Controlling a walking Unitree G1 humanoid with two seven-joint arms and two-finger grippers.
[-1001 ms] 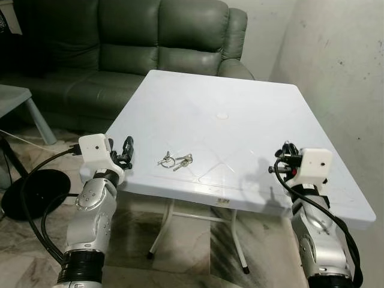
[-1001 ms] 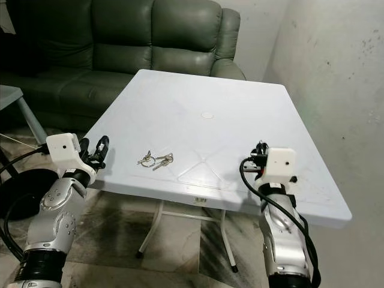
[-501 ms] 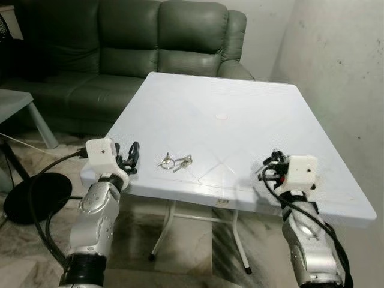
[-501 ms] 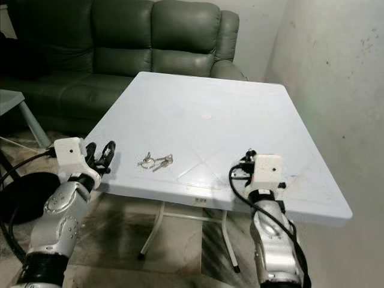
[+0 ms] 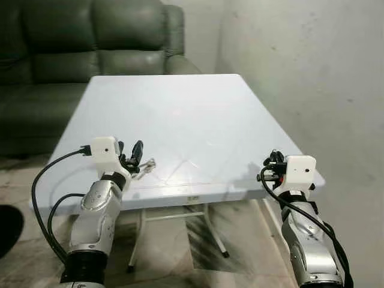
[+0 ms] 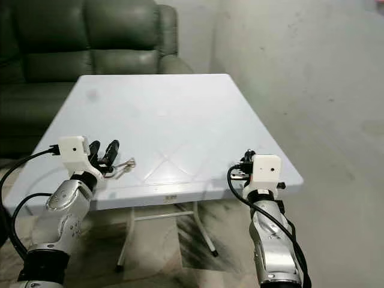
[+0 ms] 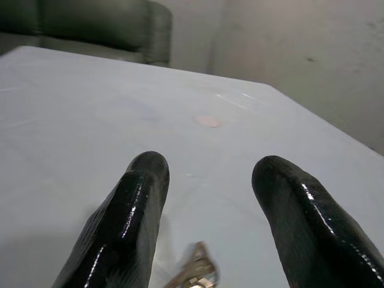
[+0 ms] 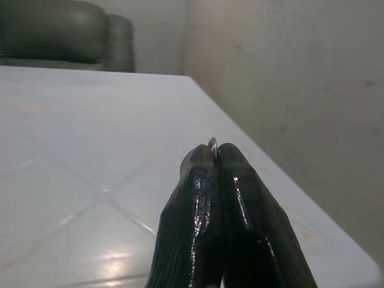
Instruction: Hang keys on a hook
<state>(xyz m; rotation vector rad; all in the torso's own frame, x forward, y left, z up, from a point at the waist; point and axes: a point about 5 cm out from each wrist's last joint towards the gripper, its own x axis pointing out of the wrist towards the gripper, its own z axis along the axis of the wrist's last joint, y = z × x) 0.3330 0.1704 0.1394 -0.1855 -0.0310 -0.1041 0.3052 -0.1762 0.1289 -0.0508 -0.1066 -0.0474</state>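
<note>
At the near edge of the white counter (image 5: 198, 114), two silver arms are seen raised from below. The left end effector (image 6: 107, 155) is held over the near left corner, its two black fingers (image 7: 135, 210) spread apart with nothing between them. The keys (image 6: 124, 164) are lying on the counter just to the right of those fingertips, close to the near edge; in the left wrist view they (image 7: 195, 273) are seen low between the parted fingers, blurred, and whether they are touched cannot be told. A black cable is looped from the left wrist down beside the arm.

Near the near right corner, the right end effector (image 5: 273, 163) is held a little above the counter top. In the right wrist view its fingers (image 8: 207, 210) are pressed together, and a small metal ring (image 8: 212, 144) is seen sticking up between their tips, so it is clenched on that ring.

Under the counter, white metal legs (image 5: 211, 231) are seen on a mottled floor (image 5: 240, 240). Beyond the far left of the counter a dark green sofa (image 5: 72, 36) is placed, and a plain grey wall (image 5: 300, 66) runs along the right side.
</note>
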